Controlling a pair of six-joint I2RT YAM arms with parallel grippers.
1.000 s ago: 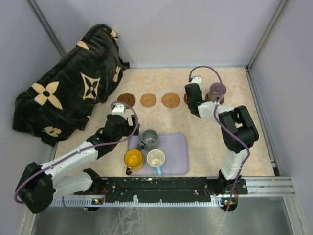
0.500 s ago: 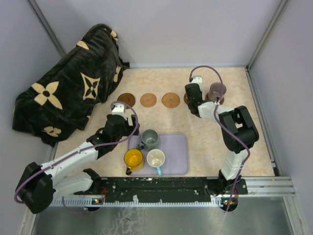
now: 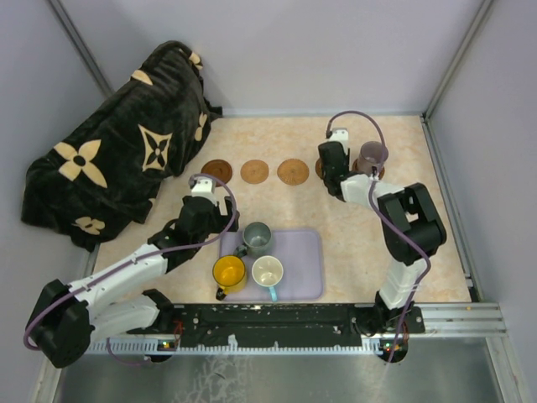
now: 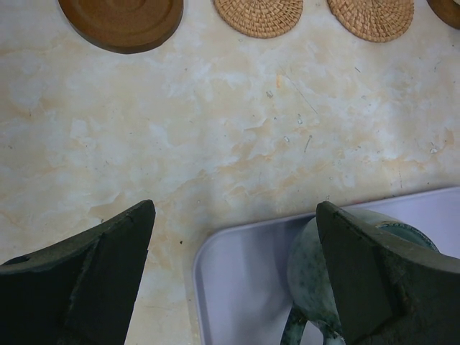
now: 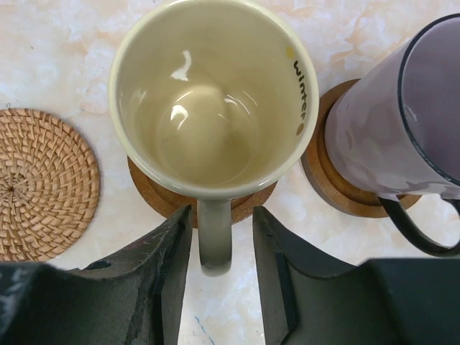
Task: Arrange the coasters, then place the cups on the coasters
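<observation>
Your right gripper (image 5: 220, 215) has eased apart: its parted jaws flank the pale cup's (image 5: 208, 108) handle without pinching it. That cup sits on a coaster (image 5: 154, 192) toward the table's (image 3: 346, 252) far edge. Your left gripper (image 4: 233, 215) hangs wide open over the tray's (image 4: 244, 287) far-left corner.

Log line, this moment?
right gripper: open, astride handle of pale yellow cup on coaster | left gripper: open over tray edge | mauve cup: on neighbouring coaster
</observation>
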